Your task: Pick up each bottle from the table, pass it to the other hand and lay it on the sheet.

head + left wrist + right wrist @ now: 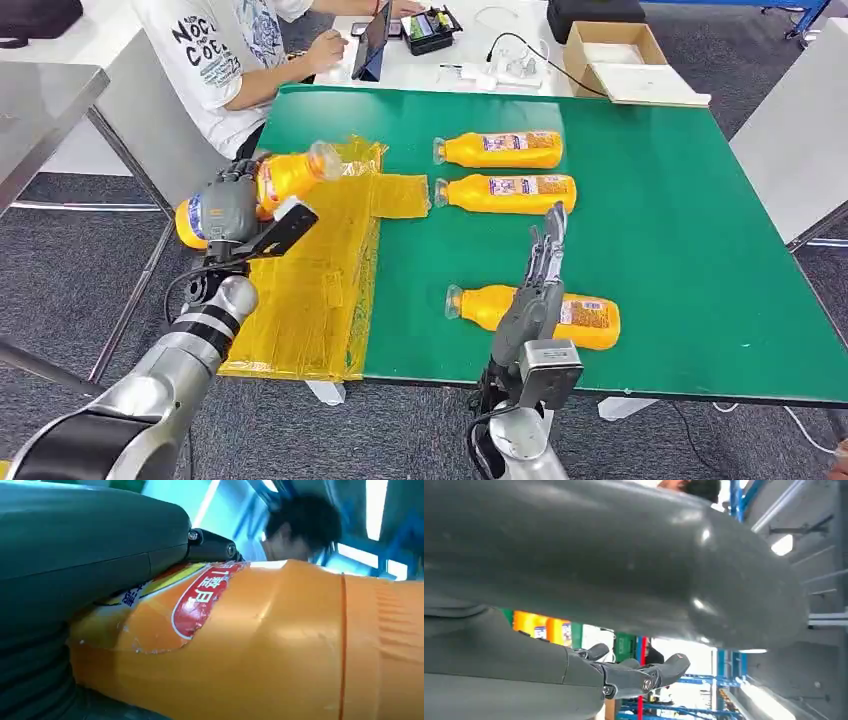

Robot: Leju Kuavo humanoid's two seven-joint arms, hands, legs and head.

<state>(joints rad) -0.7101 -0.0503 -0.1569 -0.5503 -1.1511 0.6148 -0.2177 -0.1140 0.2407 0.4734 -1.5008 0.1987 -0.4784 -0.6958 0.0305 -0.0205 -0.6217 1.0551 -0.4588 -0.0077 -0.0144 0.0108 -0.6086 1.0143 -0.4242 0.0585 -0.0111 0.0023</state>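
Orange bottle (pixel 275 180) in left hand (pixel 232 212); label (pixel 197 602) readable close-up.

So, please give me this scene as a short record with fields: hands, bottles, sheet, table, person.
left hand: holds one orange bottle above the sheet
right hand: open, fingers straight, above the nearest lying bottle
bottles on table: three, all on their sides on the green top; two far ones side by side
sheet: yellow, on the table's left part, no bottle on it
table: green top
person: at the far left corner
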